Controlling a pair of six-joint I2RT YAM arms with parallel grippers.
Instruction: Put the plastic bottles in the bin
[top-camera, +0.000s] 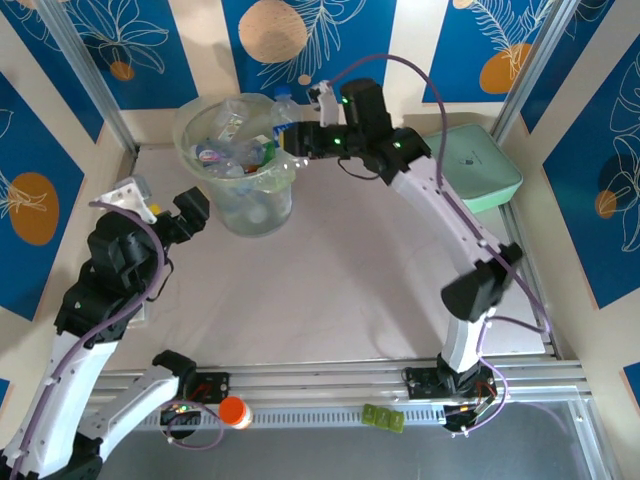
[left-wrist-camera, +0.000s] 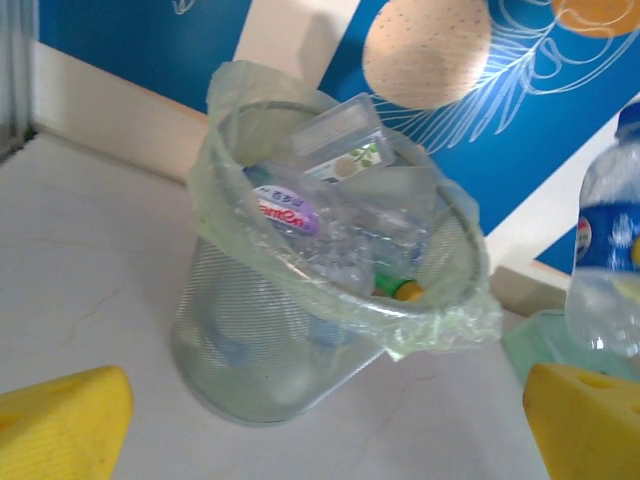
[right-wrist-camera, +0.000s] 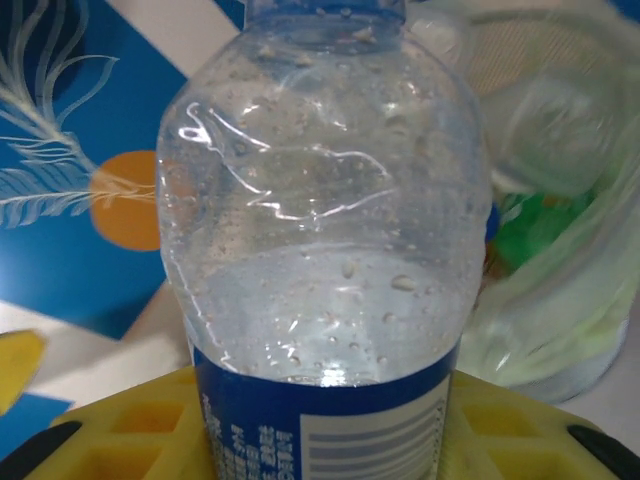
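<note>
Right gripper (top-camera: 297, 137) clamped on blue-label bottle (right-wrist-camera: 320, 250), at bin (top-camera: 235, 165) rim, far-right side. More bottles (left-wrist-camera: 290, 212) inside bin. Left gripper (top-camera: 188, 212) jaws wide, empty, left of bin. Mint case (top-camera: 480, 165) well right of bin. Open table (top-camera: 330, 290) before bin.

The bin (top-camera: 266, 214), tall, round and translucent pale green, stood upright on the worktop (top-camera: 330, 290) toward the far left. A thin liner bag was folded over its rim. Crumpled bottles (left-wrist-camera: 300, 215) filled it, mostly clear, some green. One clear bottle (right-wrist-camera: 320, 250), blue-capped and blue-labelled with droplets inside, stood upright just beside the bin's rim.
</note>
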